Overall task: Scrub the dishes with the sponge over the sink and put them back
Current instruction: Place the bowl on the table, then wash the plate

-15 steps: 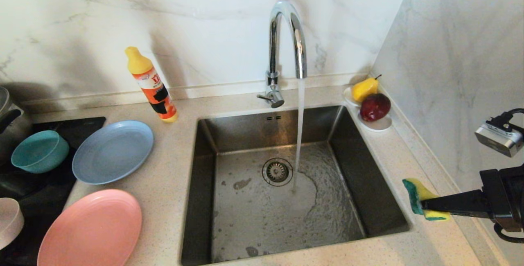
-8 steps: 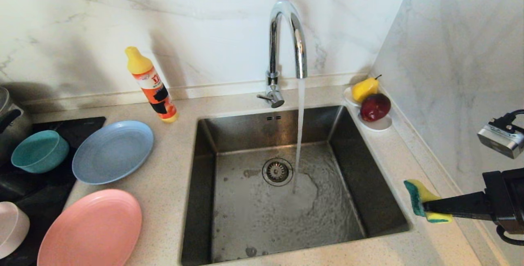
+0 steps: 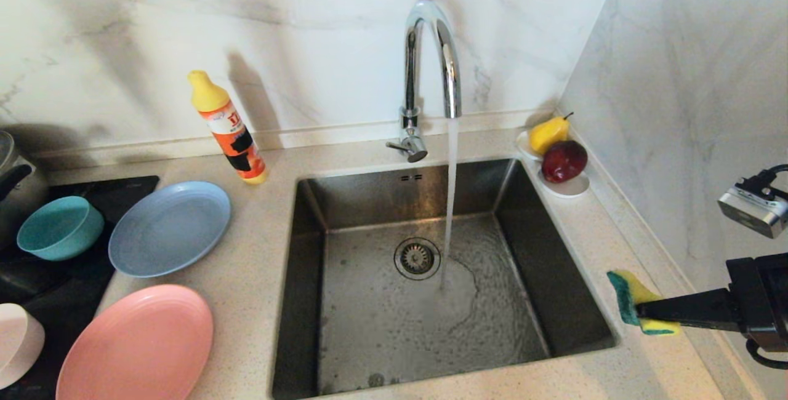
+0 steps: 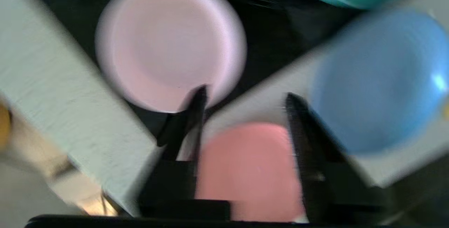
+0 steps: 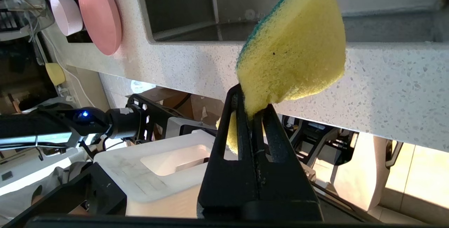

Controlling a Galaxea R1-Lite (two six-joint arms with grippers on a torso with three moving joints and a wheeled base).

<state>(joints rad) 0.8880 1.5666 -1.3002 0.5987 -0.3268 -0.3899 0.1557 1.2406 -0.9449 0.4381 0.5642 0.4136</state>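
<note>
Right gripper (image 3: 637, 312) stays clamped on the sponge (image 3: 627, 301) beside the sink (image 3: 578, 301), unmoved since a second ago; tap water runs into the basin, and a saucer (image 3: 569, 186) holds a pear and an apple

Left wrist view: left gripper (image 4: 245, 96), fingers apart and empty, hangs above the salmon-pink plate (image 4: 245, 172) and pale bowl (image 4: 168, 42)

Right wrist view: pinched sponge over the counter edge

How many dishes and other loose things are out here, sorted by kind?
Bowls: 2, teal bowl, pale pink bowl
Plates: 2, blue plate, pink plate
Sponge: 1
Soap bottle: 1
Fruit: 2, pear, apple
Saucer: 1
Pot: 1
Total: 10
</note>
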